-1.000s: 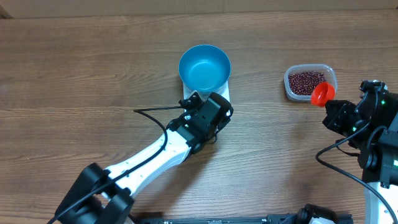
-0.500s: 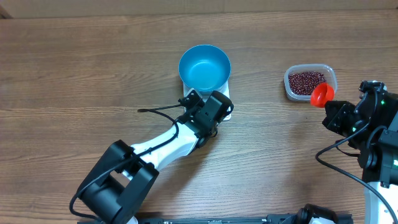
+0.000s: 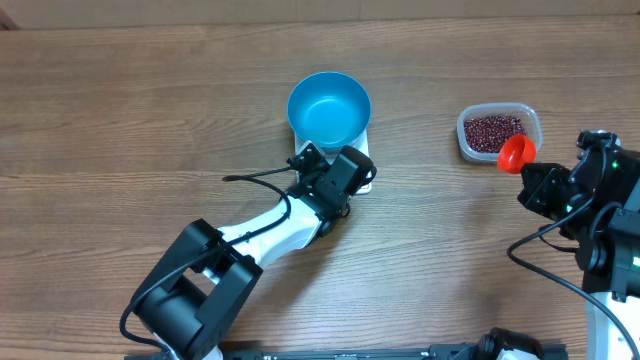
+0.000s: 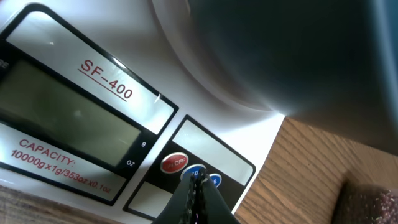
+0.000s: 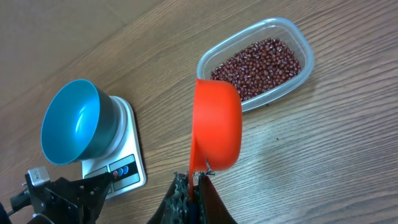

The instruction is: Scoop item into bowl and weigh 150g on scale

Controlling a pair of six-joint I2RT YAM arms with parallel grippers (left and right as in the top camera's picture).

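Wood-grain table point(image 3: 120, 100) fills the overhead view; nearest the robot's base, the left gripper point(image 4: 198, 183) has its fingers pinched together on nothing, their tip at a blue button point(image 4: 214, 180) beside the red on/off button point(image 4: 175, 163) on the near edge of the scale point(image 4: 205, 99); whether the tip presses down cannot be told; on the other side, the right gripper point(image 5: 194, 190) is clenched on the thin handle of the red scoop point(image 5: 216, 127), whose cup hangs tilted on its side above the table, at the near corner of the tub point(image 3: 538, 125); farther out, the blue bowl point(image 3: 329, 108) stands upright on the white scale's platform; the beans point(image 3: 492, 130) lie heaped in the clear tub, well apart from the scale, to its right.
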